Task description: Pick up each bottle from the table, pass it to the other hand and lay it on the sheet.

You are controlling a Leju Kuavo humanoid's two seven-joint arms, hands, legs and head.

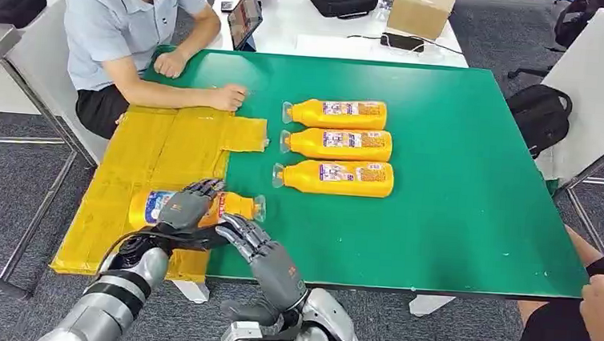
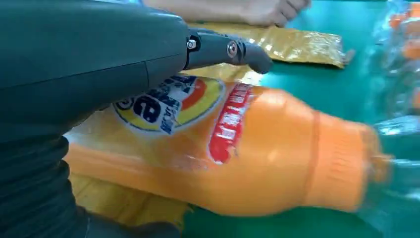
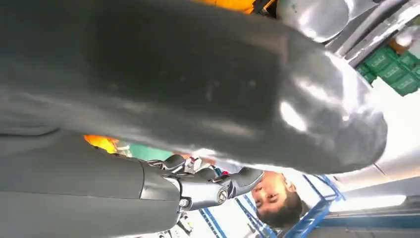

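Head view first: left hand [image 1: 186, 205] stretches its dark fingers open above an orange bottle [image 1: 236, 205] lying on its side at the yellow sheet's [image 1: 164, 145] near right edge, clear cap toward three o'clock. The sheet is glossy, crinkled plastic on a smooth green table [image 1: 458, 189]. Right hand [image 1: 257, 244] sits just beside the bottle at about five o'clock from it, fingers apart and holding nothing. Three more bottles [image 1: 337, 145] lie in a row at one o'clock from the one on the sheet, close together. A person's hand [image 1: 228, 97] rests at the sheet's far edge.

Left wrist view: a rounded orange bottle body with a printed label, a dark finger [image 2: 233, 52] arched over it.

Right wrist view: grey shell, blurred; finger state cannot be told there.
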